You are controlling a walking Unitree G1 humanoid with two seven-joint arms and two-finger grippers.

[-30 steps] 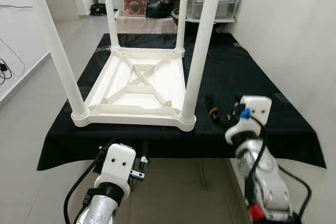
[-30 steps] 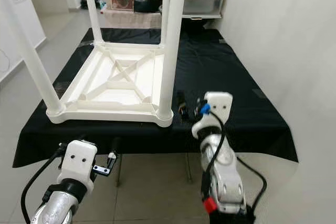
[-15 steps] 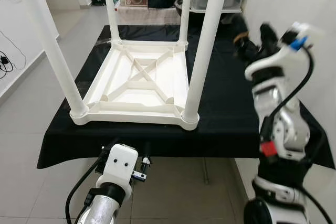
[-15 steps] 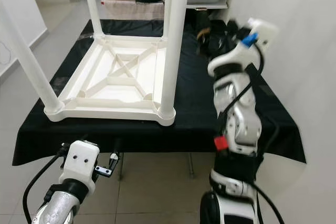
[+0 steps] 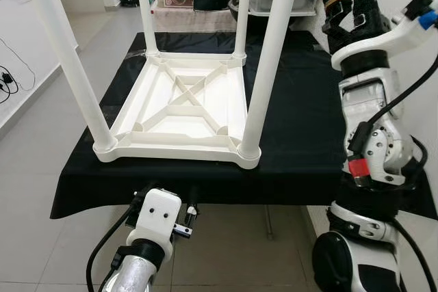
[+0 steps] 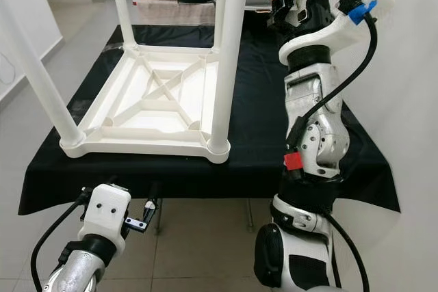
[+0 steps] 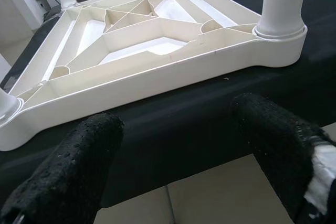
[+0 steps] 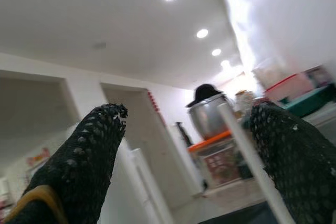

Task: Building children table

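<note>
The right gripper [image 5: 348, 6], fingers spread and empty, is raised at upper right, likely poised to grasp a leg. The left gripper [image 7: 173, 150], also spread, is held level just above the cloth's near edge. The white children's table [image 5: 179, 111] lies inverted at centre on the black cloth [image 5: 301, 128], legs upward for assembly.

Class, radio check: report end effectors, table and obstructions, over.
Right end effector raised, open, empty. Left end effector low at the near edge, open. White table upside down on black cloth, four legs up. Nothing blocking.
</note>
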